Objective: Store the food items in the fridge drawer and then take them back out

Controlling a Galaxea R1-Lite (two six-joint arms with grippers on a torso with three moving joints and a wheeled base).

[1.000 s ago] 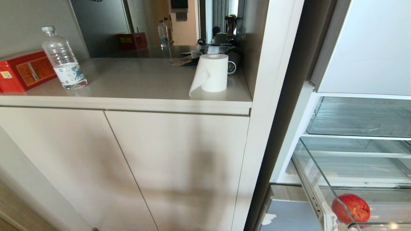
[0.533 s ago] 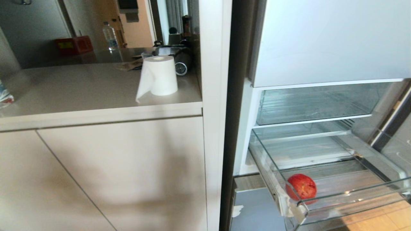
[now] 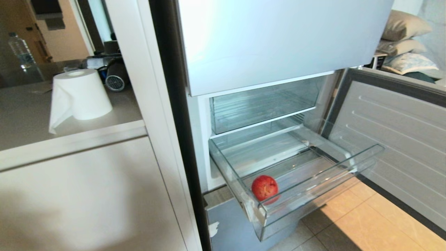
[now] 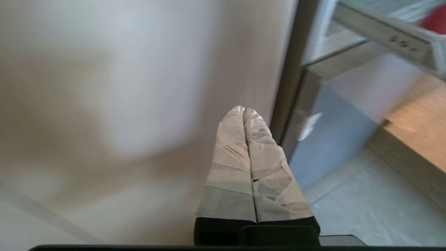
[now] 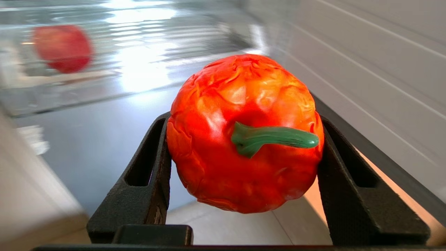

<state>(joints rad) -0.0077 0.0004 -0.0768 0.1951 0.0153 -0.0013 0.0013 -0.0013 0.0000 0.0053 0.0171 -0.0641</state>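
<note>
Right gripper [image 5: 244, 146] clamps orange-red fruit [image 5: 244, 136] below drawer level; apple [image 3: 264, 187] lies in fridge drawer [image 3: 313, 195], front-left corner. Left gripper [image 4: 244, 111] pinched shut, empty. Risk: fruit strikes clear front wall during lift, slips.

Ahead of the right gripper [image 5: 244, 146], the clear plastic pulled-out fridge drawer [image 3: 313, 188] lies open-topped; only a round red apple [image 3: 264, 187] occupies its near-left corner.
</note>
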